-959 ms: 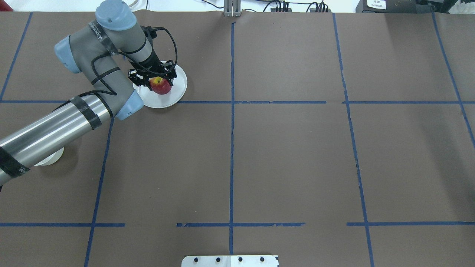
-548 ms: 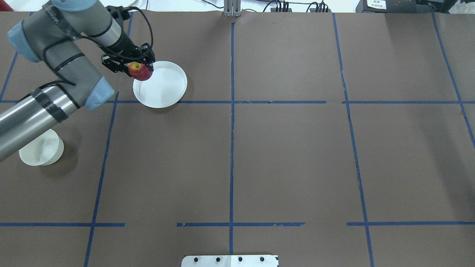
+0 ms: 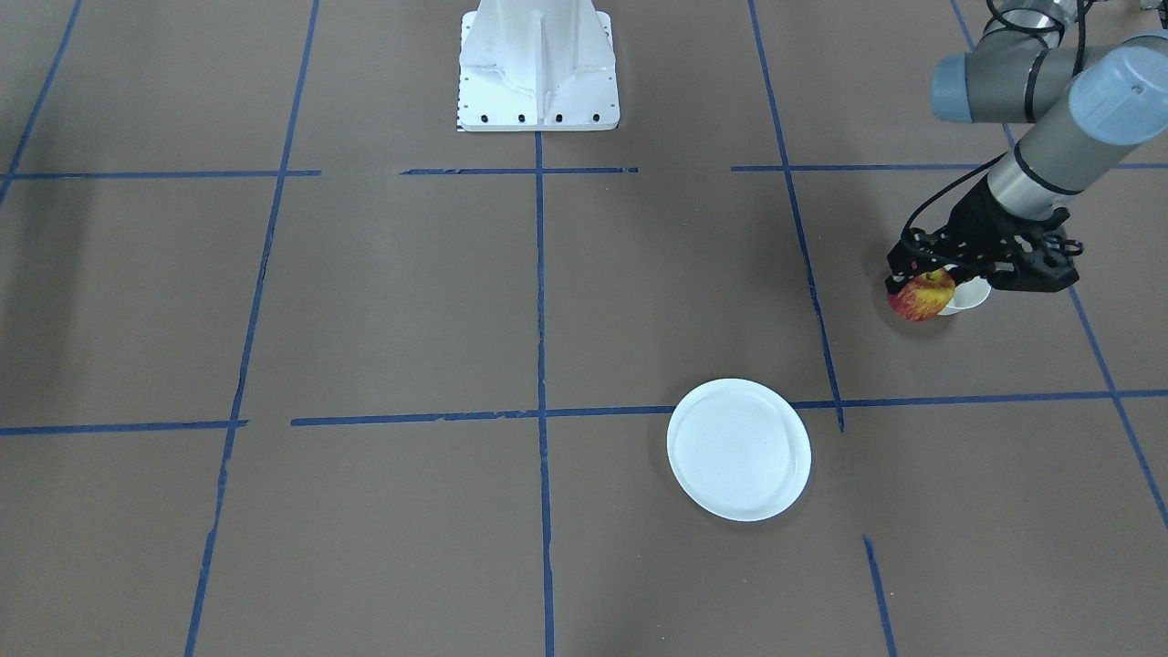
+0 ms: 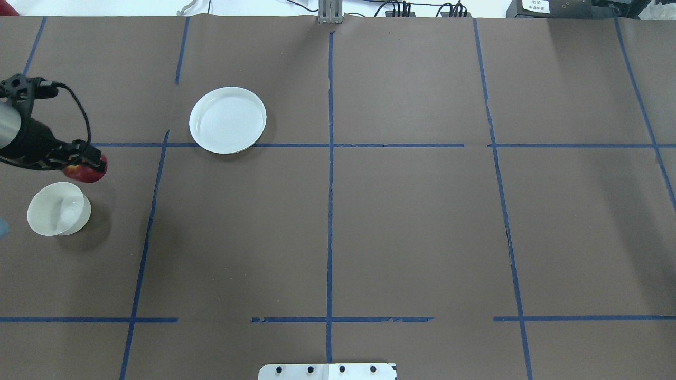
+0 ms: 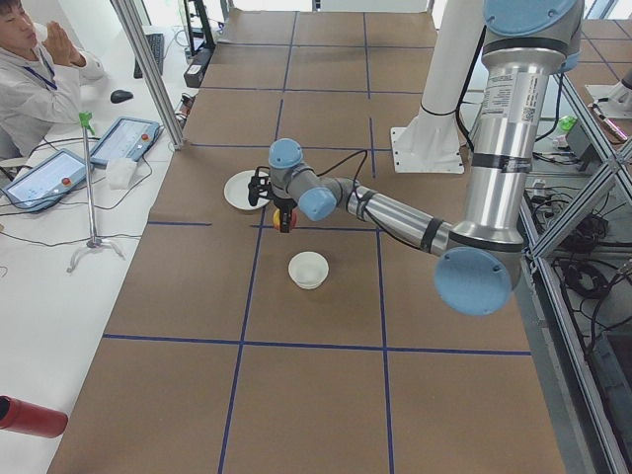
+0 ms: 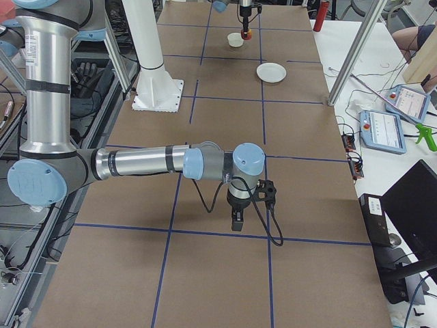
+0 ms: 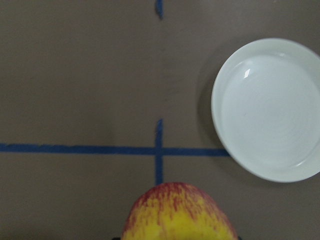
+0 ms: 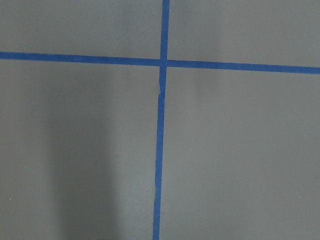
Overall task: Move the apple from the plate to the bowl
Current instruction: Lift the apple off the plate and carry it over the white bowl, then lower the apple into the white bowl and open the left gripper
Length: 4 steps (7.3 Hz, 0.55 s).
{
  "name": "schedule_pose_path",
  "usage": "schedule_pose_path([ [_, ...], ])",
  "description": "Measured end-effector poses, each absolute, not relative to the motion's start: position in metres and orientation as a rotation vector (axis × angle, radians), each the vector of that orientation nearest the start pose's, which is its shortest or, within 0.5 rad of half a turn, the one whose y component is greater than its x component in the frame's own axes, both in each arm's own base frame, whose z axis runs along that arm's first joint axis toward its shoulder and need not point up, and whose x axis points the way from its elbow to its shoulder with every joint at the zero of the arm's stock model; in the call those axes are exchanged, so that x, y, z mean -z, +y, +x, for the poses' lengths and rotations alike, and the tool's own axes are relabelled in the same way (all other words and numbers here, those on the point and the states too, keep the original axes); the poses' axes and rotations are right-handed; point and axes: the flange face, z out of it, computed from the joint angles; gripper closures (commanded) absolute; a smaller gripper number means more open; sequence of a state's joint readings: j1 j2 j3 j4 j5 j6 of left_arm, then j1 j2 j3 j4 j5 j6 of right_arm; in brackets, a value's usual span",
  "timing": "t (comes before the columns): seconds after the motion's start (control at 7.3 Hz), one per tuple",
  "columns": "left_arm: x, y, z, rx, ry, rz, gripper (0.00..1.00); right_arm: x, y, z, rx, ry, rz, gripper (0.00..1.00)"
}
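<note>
My left gripper (image 4: 83, 164) is shut on the apple (image 4: 91, 173), red with yellow patches, and holds it above the table just past the bowl's far rim. The small cream bowl (image 4: 58, 209) is empty and stands at the table's left. The flat white plate (image 4: 227, 120) is empty, further back and to the right. In the front-facing view the apple (image 3: 922, 295) hides part of the bowl (image 3: 972, 295). The left wrist view shows the apple (image 7: 177, 215) and the plate (image 7: 270, 107). My right gripper (image 6: 237, 220) hangs over bare table; I cannot tell if it is open.
The brown table cover is marked with blue tape lines (image 4: 330, 158). The white robot base (image 3: 537, 64) stands at the near middle edge. An operator (image 5: 30, 59), tablets (image 5: 120, 140) and a metal post (image 5: 148, 69) are beyond the far edge.
My left gripper lifted the apple off the plate and carried it left and toward the robot, to beside the bowl. The plate now lies empty.
</note>
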<state>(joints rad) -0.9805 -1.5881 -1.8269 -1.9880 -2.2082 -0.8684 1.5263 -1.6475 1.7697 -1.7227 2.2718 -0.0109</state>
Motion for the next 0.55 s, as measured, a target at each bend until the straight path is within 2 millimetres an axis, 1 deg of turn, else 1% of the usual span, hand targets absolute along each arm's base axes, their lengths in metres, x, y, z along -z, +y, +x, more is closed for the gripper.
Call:
schedule_pose_path([
  [0.14, -0.504, -0.446, 0.214, 0.042, 0.865, 0.084, 1.00, -0.617, -0.457, 0.049, 0.043, -0.700, -0.040, 0.00],
  [0.27, -0.519, -0.432, 0.213, 0.035, 0.844, 0.070, 1.00, -0.617, -0.457, 0.049, 0.043, -0.700, -0.040, 0.00],
  [0.41, -0.531, -0.423, 0.216, 0.026, 0.827, 0.051, 1.00, -0.618, -0.457, 0.049, 0.042, -0.700, -0.041, 0.00],
  [0.55, -0.539, -0.418, 0.221, 0.019, 0.816, 0.036, 0.97, -0.618, -0.457, 0.049, 0.042, -0.700, -0.041, 0.00],
])
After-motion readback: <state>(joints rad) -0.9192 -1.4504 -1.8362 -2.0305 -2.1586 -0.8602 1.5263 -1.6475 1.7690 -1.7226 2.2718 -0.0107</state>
